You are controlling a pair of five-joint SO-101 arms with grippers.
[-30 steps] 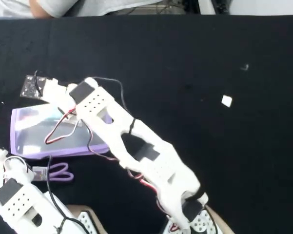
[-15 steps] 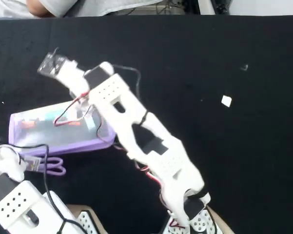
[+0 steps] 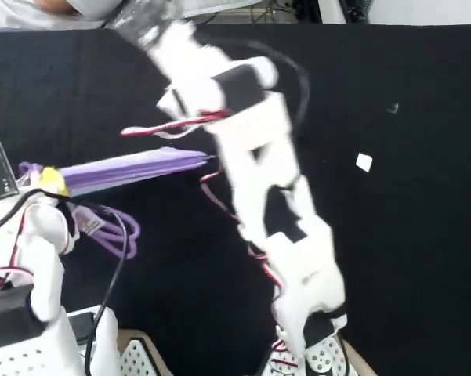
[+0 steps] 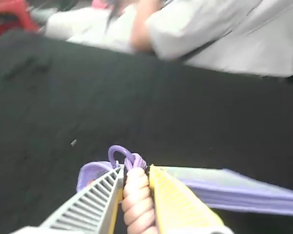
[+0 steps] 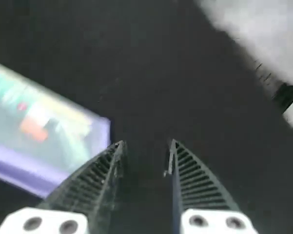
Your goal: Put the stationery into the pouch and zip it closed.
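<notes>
— Pouch (image 3: 133, 166)?
— Tipped on edge over the worktop (image 3: 392, 235), held by the left gripper (image 4: 135, 169), which is clamped on the cord (image 4: 136, 200) at its end.
— Right gripper (image 5: 144, 161)?
— Spread apart, nothing in it, just beside the pouch.

One pouch (image 3: 133, 166), two arms (image 3: 266, 157) (image 3: 31, 266), one white scrap (image 3: 364, 162)

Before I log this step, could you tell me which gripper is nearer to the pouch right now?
Left. The left gripper is clamped on the pouch at its looped end; the right gripper hangs open, apart from it.
</notes>
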